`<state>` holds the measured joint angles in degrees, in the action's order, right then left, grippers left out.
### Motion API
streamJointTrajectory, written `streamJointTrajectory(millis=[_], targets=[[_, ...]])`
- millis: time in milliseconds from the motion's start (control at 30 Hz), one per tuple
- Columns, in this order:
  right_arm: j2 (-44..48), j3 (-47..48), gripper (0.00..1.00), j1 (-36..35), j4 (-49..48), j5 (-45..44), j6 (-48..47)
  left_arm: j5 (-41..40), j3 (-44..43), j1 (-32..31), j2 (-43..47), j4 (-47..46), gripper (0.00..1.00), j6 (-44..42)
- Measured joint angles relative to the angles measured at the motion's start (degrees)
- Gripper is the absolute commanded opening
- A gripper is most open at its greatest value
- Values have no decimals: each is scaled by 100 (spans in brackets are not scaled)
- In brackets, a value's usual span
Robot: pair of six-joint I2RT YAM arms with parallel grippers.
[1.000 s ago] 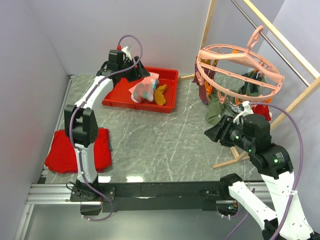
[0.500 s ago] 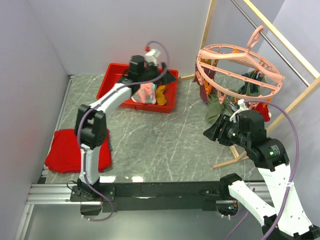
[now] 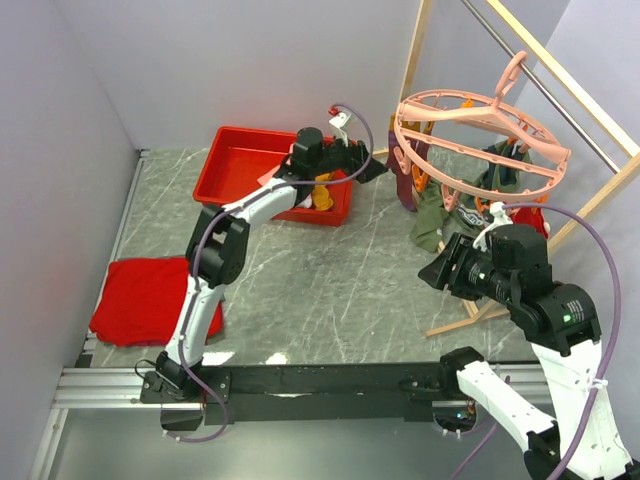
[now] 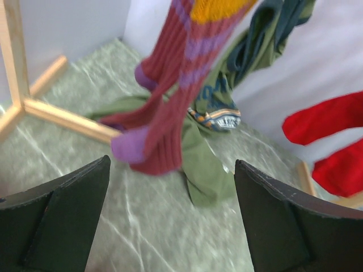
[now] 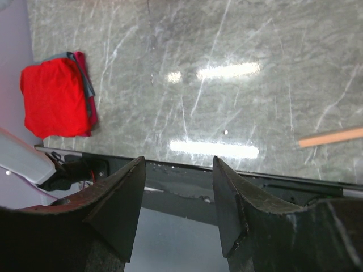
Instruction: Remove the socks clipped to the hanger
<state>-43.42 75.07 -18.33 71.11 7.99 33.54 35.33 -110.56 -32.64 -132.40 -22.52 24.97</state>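
Maroon sock point(image 4: 176, 85) just ahead of left hand point(image 4: 171, 164)

From overhead I see my left arm point(image 3: 252, 206) stretched over the red tray point(image 3: 232, 165). The left gripper point(image 3: 370, 168) is just beside the left edge of the pink hanger point(image 3: 480, 135), level with a maroon sock point(image 3: 408, 188) hanging there. An olive sock point(image 3: 432, 218) droops below the ring toward the desk point(image 3: 330, 280), and a red sock point(image 3: 530, 218) hangs farther right. A yellow sock point(image 3: 322, 196) lies in the tray's near right corner. My right gripper point(image 3: 436, 270) hovers over the desk below the hanger. A folded red cloth point(image 3: 150, 300) sits at the near left.
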Motion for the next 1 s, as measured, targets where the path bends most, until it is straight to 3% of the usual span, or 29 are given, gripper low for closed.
streamJointTrajectory(millis=[67,167,200,267,300,500,667,1000], targets=[[-24,66,58,0,142,-7,-11,-92,-168,-46,-168,-140,96,-35],[-70,192,58,0,308,-37,-20,-254,-376,-144,-415,-348,89,-33],[-72,227,58,0,350,-50,-22,-297,-424,-175,-468,-402,73,-22],[-70,273,58,0,415,-76,-22,-402,-520,-247,-603,-444,52,42],[-63,284,58,0,446,-90,-22,-455,-595,-280,-682,-461,37,96],[-9,337,58,0,601,-129,-20,-756,-883,-415,-922,-302,1,302],[197,345,58,0,592,-125,-9,-916,-743,-431,-798,-76,1,280],[533,-153,59,0,57,114,72,-984,365,-424,970,1211,1,98]])
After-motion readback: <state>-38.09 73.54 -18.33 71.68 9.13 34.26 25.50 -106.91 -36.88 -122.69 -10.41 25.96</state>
